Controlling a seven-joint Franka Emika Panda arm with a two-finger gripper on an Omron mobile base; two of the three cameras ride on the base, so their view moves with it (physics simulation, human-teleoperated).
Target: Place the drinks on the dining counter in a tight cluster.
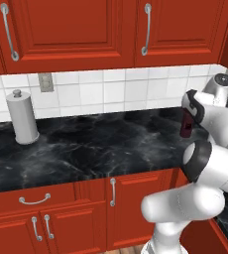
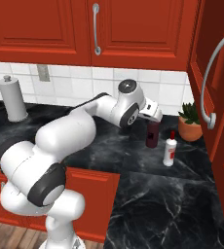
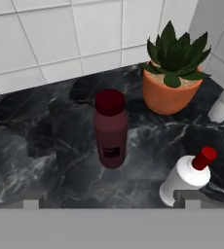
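A potted succulent (image 3: 172, 73) in a terracotta pot sits at 2 o'clock from the dark maroon bottle (image 3: 111, 129), against the white tiled wall (image 3: 50, 44). The white red-capped bottle (image 3: 188, 176) stands at 4 o'clock from the maroon one, well apart from it. A grey paper-towel cylinder (image 1: 22, 117) stands far off along the black worktop (image 1: 86, 149). Both bottles stand upright on this worktop, long axes vertical, caps up and closed. The gripper (image 2: 155, 115) hovers just above the maroon bottle, jaws spread wide, holding nothing.
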